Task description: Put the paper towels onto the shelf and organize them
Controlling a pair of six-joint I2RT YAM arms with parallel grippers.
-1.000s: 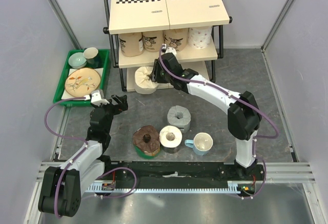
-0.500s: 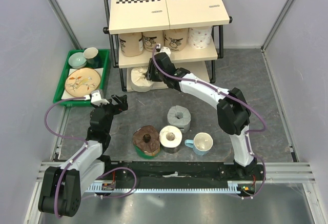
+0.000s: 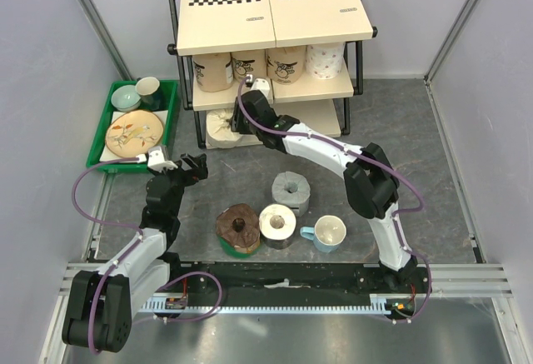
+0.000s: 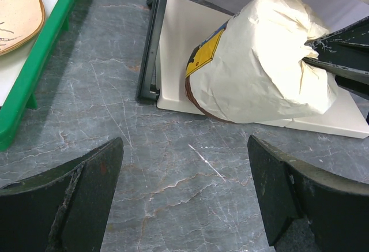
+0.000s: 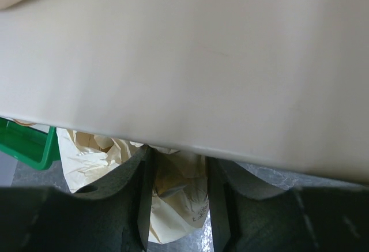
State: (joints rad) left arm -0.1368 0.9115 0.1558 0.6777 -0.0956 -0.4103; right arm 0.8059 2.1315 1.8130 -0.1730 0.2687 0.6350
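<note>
Paper towels from above: four upright on the middle board of the shelf (image 3: 275, 10), filling it side to side; on the table, grey roll (image 3: 291, 191), dark brown roll (image 3: 239, 227) and white roll (image 3: 277, 222) close together beside a mug (image 3: 330, 232); cream wrapped roll (image 3: 221, 124) standing tilted at the bottom board's left end. Under the middle board, right gripper (image 3: 237, 125) against that roll. Near the green tray (image 3: 98, 131), left gripper (image 3: 190, 167) over bare table. From the left wrist: left gripper (image 4: 184, 148) spread wide, holding nothing; wrapped roll (image 4: 253, 67) crinkled, brown-rimmed, yellow-labelled, just beside the black post at the board's front edge, its twisted end pinched by dark fingers (image 4: 340, 50). From the right wrist: middle board's top surface across the upper view, jaws nearly closed on creased wrapper.
</note>
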